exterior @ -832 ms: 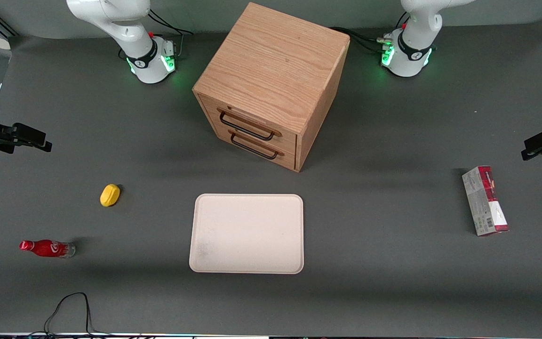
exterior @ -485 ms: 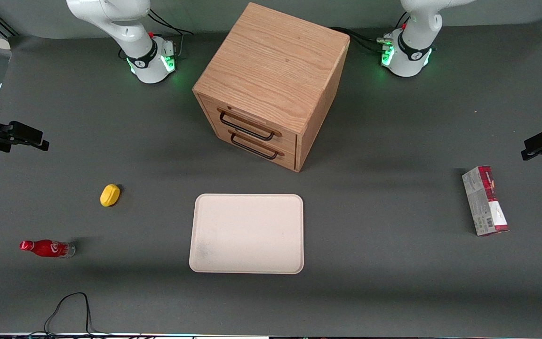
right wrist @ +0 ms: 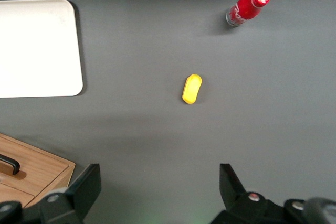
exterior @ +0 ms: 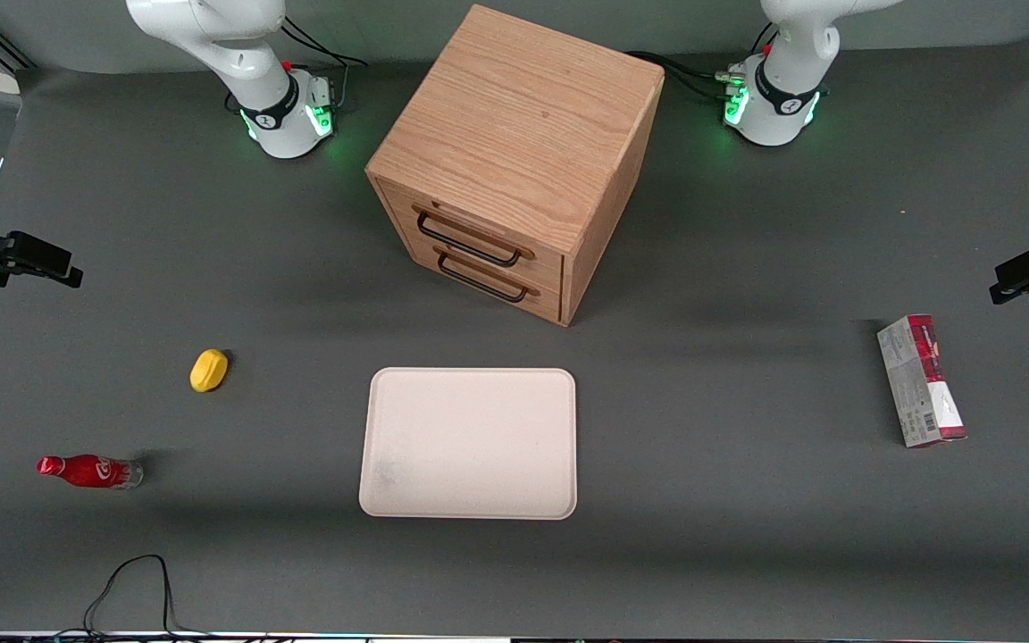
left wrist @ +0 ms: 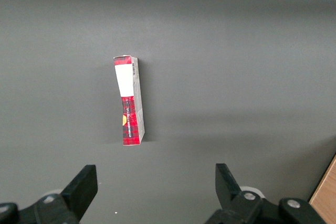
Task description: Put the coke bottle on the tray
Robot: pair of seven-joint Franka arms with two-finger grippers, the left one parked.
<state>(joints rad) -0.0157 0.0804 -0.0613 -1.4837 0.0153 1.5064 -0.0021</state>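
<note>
Still early: gripper (exterior: pixel 68 277) spread wide, empty, high near working arm's end of table, well apart from bottle (exterior: pixel 90 471). Bottle upright on table, nearer front camera than lemon (exterior: pixel 209 370), well off tray (exterior: pixel 468 443). Risk: slim bottle topples if finger clips cap on descent

We see only the black two-finger gripper (exterior: pixel 32 257) changed: it has drifted toward nine o'clock and slightly toward twelve, nearer the table's working-arm end, fingers spread.
</note>
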